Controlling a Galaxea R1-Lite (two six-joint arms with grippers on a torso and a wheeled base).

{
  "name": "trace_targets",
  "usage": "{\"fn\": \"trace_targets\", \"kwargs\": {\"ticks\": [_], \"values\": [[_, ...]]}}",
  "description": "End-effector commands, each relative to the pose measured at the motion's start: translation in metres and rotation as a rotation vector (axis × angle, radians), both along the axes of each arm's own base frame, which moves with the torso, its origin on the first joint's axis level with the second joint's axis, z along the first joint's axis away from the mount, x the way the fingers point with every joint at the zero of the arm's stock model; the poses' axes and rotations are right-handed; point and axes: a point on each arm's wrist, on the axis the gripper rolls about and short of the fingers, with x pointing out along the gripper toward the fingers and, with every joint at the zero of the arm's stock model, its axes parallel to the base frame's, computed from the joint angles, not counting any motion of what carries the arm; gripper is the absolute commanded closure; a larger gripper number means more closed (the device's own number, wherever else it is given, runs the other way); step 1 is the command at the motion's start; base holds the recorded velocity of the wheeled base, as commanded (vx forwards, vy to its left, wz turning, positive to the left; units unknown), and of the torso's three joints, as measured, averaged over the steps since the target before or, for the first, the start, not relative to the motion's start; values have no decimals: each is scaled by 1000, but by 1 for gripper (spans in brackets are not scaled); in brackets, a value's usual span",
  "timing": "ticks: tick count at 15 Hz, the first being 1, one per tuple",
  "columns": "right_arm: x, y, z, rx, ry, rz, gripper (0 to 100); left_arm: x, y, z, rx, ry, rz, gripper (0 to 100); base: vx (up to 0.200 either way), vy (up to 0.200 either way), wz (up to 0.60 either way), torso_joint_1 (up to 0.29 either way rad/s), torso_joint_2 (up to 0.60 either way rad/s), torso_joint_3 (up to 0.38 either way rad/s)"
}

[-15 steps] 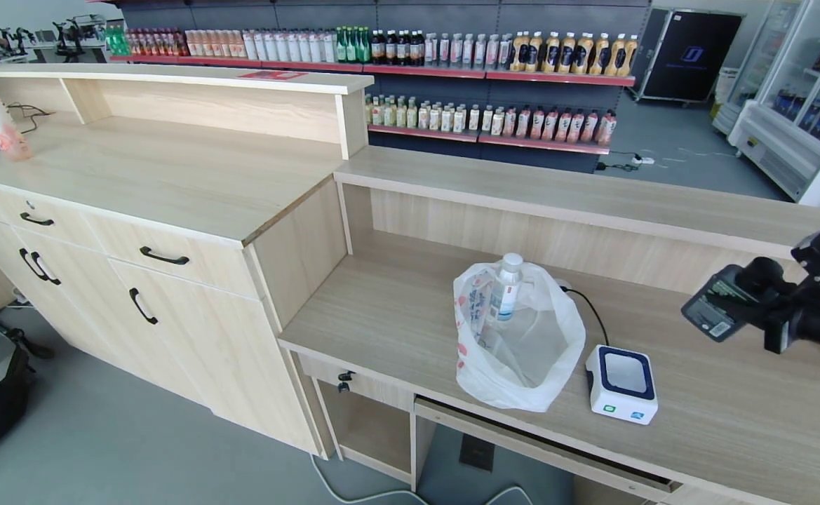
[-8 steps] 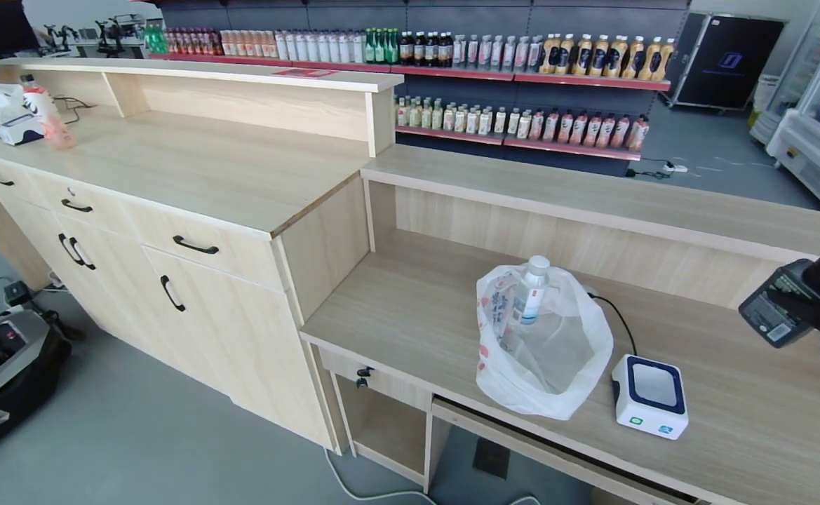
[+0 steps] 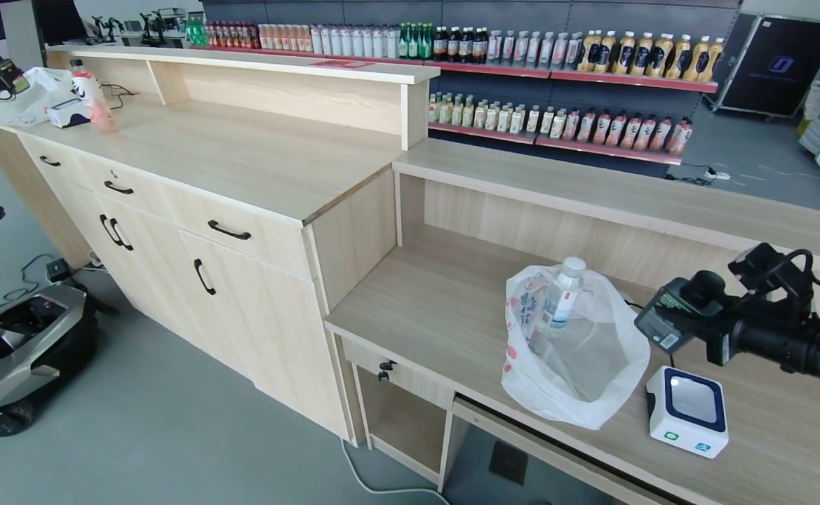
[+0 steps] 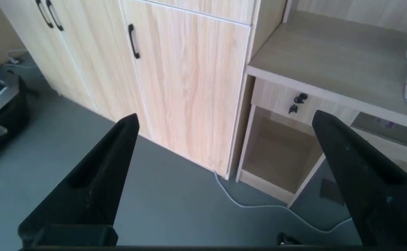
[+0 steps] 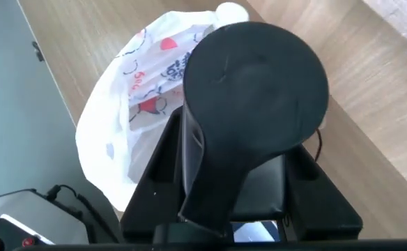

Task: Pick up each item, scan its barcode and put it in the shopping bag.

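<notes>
A dark canister (image 3: 664, 319) with a white barcode label hangs above the low counter, with my right gripper (image 3: 694, 315) shut on it. It sits just right of the white shopping bag (image 3: 578, 358) and above the white scanner (image 3: 687, 412). A clear bottle (image 3: 562, 291) stands upright inside the bag. In the right wrist view the canister's round black end (image 5: 256, 84) hides most of the gripper (image 5: 238, 192), with the bag (image 5: 137, 111) beyond it. My left gripper (image 4: 224, 122) is open over the grey floor in front of the cabinet doors (image 4: 189, 77).
The tall counter (image 3: 241, 154) rises left of the low one (image 3: 438, 301). Another bag and a bottle (image 3: 90, 98) stand at its far end. Drink shelves (image 3: 557, 84) line the back. A wheeled machine (image 3: 10, 351) sits on the floor at left.
The head camera has panned, sliding the whole scene rightward. My right gripper has carried the canister left, from well right of the scanner to above it beside the bag.
</notes>
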Motion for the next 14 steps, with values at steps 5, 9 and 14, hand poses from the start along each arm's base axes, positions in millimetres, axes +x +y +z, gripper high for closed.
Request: {"fn": "trace_targets", "kwargs": {"ticks": [5, 9, 14], "values": [[47, 37, -85, 12, 88, 140, 100, 0, 0, 0, 0, -1, 1, 0, 0, 0, 0, 0, 0, 0], [59, 44, -112, 11, 74, 164, 100, 0, 0, 0, 0, -1, 1, 0, 0, 0, 0, 0, 0, 0], [67, 53, -145, 34, 66, 185, 100, 0, 0, 0, 0, -1, 1, 0, 0, 0, 0, 0, 0, 0]]}}
